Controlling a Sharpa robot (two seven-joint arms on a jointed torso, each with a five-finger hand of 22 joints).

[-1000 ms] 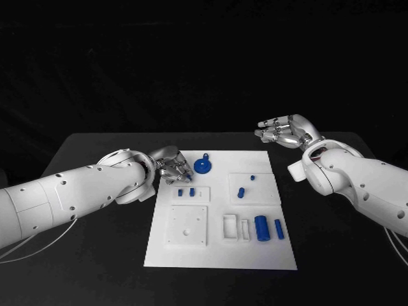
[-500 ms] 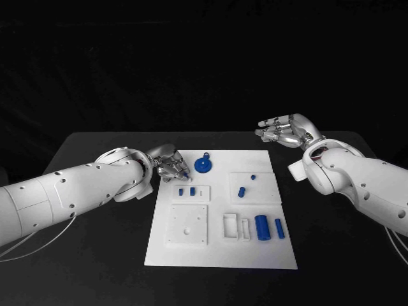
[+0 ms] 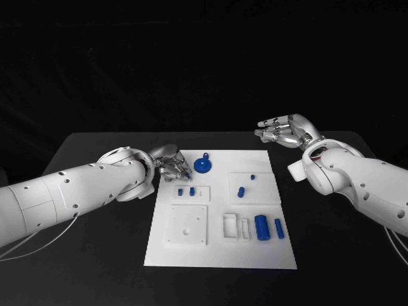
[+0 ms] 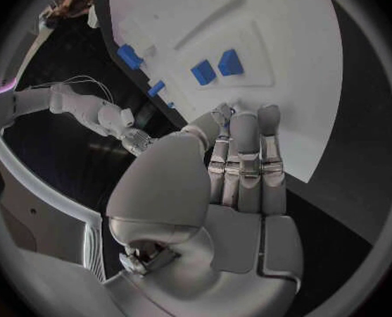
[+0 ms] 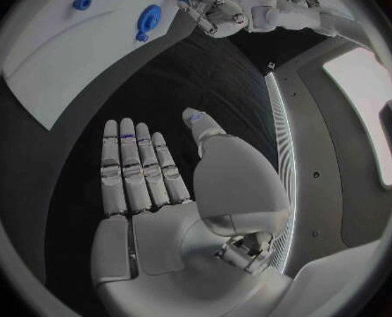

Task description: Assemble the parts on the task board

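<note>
Left robot hand (image 3: 170, 164) is hovering at the task board's (image 3: 218, 252) far-left corner, fingers curled; it's gripping a small blue part. Right robot hand (image 3: 285, 131) is idling open, off-board. Looks like place phase; next needs a clean placement. Left wrist view is showing fingertips (image 4: 269, 113) touching the board by two blue parts (image 4: 217, 66).

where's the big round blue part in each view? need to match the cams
Head view: the round blue part sits near the task board's far left corner, just right of the left hand.
Left wrist view: I cannot pick it out.
Right wrist view: the same part lies on the board, near the left hand.
Shared landmark: the left hand at the board's edge.
</note>
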